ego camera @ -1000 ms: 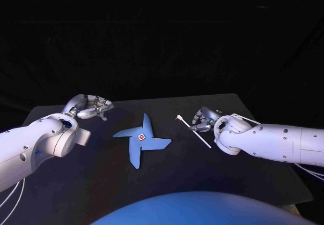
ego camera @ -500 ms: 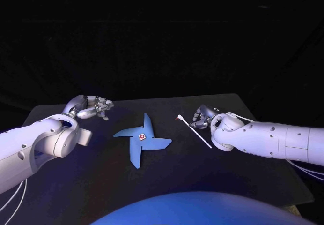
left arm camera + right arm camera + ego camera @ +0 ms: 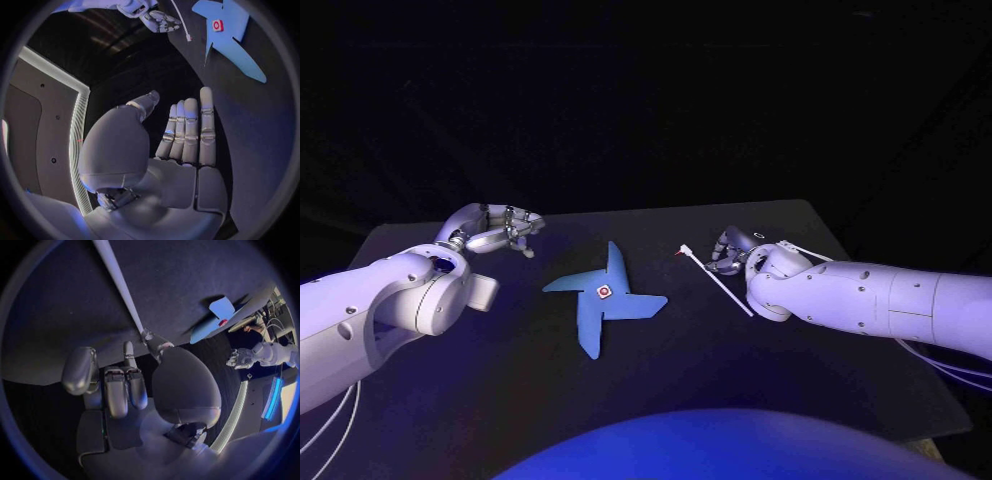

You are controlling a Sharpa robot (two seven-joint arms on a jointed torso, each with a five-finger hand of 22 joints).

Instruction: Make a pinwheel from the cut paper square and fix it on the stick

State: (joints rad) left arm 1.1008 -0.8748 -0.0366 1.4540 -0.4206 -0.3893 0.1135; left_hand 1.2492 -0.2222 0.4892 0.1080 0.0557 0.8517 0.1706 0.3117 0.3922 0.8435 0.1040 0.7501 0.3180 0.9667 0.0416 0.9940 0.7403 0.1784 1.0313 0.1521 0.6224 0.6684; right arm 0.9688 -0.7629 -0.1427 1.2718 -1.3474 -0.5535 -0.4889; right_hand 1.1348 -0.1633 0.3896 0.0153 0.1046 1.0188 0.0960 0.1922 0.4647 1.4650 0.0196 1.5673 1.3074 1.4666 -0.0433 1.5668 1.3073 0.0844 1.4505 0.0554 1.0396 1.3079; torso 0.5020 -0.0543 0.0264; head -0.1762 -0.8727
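A blue paper pinwheel (image 3: 606, 293) lies flat mid-table with a red and white hub (image 3: 603, 291); it also appears in the left wrist view (image 3: 228, 35). To its right lies the white stick (image 3: 718, 283), one end pointing away from me. My right hand (image 3: 730, 250) sits at the stick's far half with fingers curled. In the right wrist view the stick (image 3: 122, 290) runs down to the thumb tip and one finger (image 3: 128, 352); whether they pinch it is unclear. My left hand (image 3: 495, 230) hovers left of the pinwheel, its fingers (image 3: 187, 130) straight and holding nothing.
The black table (image 3: 776, 370) ends just behind both hands, with darkness beyond. Bare tabletop lies in front of the pinwheel and between it and each hand.
My right arm has crept slightly left, bringing the hand closer over the stick. Pinwheel, stick and left hand have stayed put.
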